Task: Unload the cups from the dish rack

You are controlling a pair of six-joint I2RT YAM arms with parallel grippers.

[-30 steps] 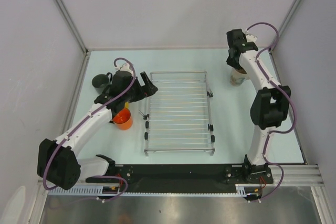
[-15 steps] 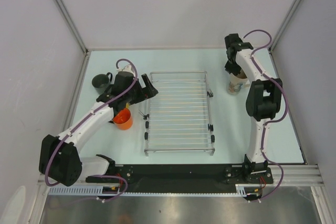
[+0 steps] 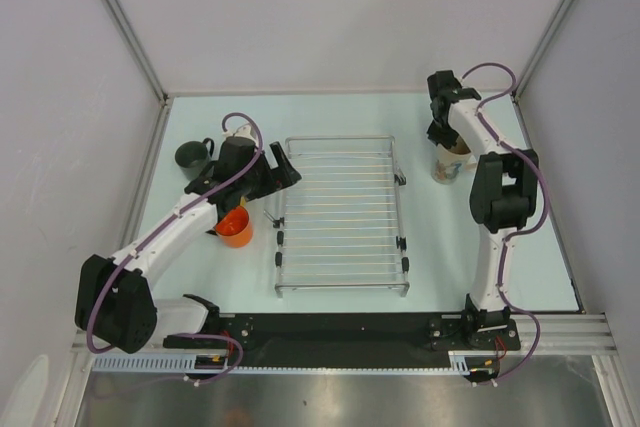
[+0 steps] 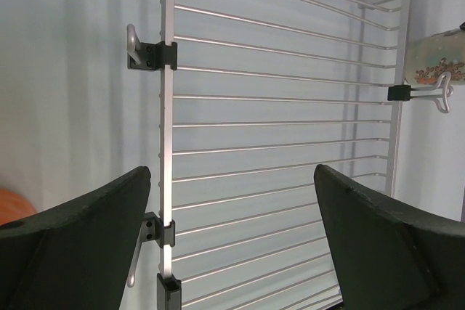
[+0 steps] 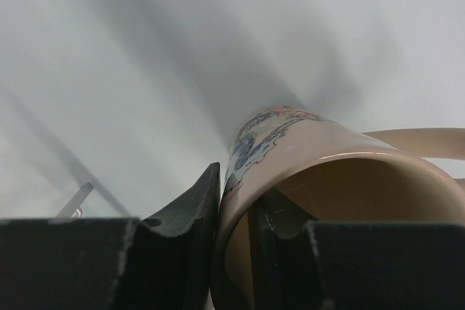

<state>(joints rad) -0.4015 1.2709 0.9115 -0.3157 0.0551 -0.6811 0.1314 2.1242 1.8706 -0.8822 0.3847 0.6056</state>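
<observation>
The dish rack (image 3: 340, 139) lies in the middle of the table with no mug on it. My right gripper (image 3: 441, 137) is shut on the rim of the tall beige mug (image 3: 449, 167), which stands upright to the right of the rack's far corner. In the right wrist view one finger (image 5: 185, 212) is outside the mug's wall (image 5: 290, 143) and the other is inside. My left gripper (image 3: 284, 169) is open and empty over the rack's far left edge (image 4: 168, 150). The dark grey mug (image 3: 191, 155) and the orange mug (image 3: 235, 228) stand left of the rack. A bit of the yellow mug shows between the left gripper and the orange mug; the blue mug is out of view.
The left arm's forearm passes over the table between the dark grey and orange mugs. Grey walls close the table at the back and both sides. The beige mug also shows at the right edge of the left wrist view (image 4: 436, 56).
The right arm has come down and its wrist has shifted slightly toward the near side over the beige mug. The left gripper has barely moved.
</observation>
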